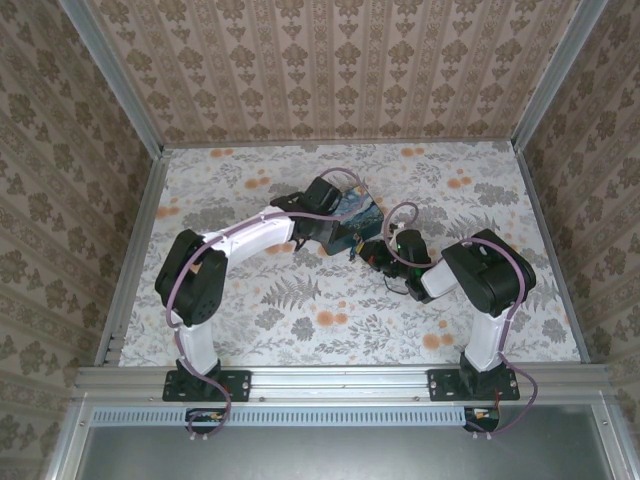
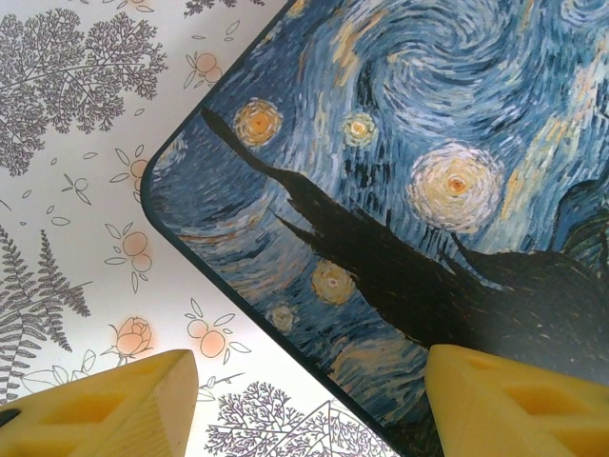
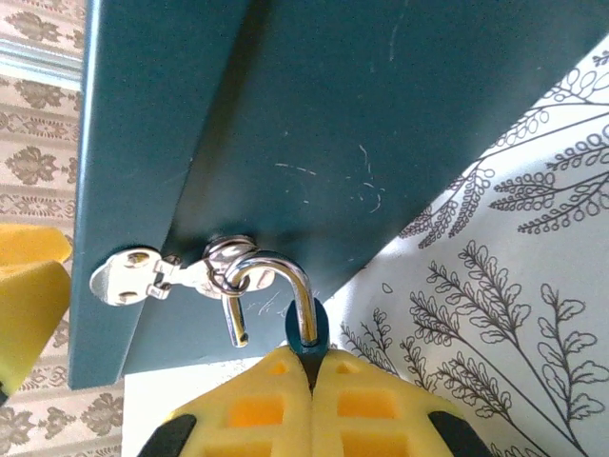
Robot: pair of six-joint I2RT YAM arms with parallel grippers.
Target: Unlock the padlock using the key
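Right jaws were clamped shut on the padlock [image 3: 309, 335] at bottom centre of the right wrist view, its shackle [image 3: 303, 290] curving up and to the left from them through the hasp [image 3: 143, 278] on the box [image 3: 314, 114]. Left jaws stood apart over the box corner; right arm nearer.

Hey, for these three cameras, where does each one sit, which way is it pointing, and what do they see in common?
Top external: above and behind the bases, looking down on the table; left arm and right arm show.
Left wrist: on the left arm, looking down at the starry box lid; left gripper fingers spread.
Right wrist: on the right arm, facing the box's teal side; right gripper closed on the padlock.
Shared: all three see the box.
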